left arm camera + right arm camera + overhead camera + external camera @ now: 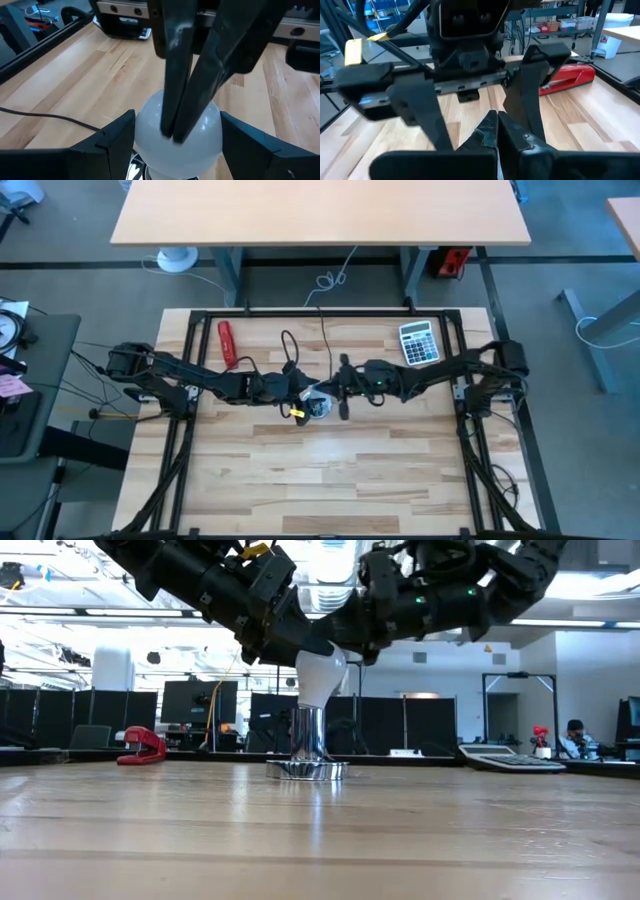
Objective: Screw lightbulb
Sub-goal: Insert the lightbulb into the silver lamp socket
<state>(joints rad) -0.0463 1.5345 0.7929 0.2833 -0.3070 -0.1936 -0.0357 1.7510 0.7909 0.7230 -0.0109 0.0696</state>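
We held the light, fragile, slippery lightbulb [320, 675] in the socket [307, 745], left gripper [172, 145] clasping its dome, right gripper [496, 131] closed empty.

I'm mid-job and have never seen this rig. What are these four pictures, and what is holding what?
These are two robot arms working at a wooden table. One picture looks straight down from above, one looks level across the tabletop, and the other two come from cameras on each arm's wrist. A shiny metal socket stands mid-table with the white lightbulb upright in it. The left tool has a finger against each side of the bulb. The right tool, fingers shut together, points down at the bulb's top. A red stapler and a calculator lie toward the far edge.
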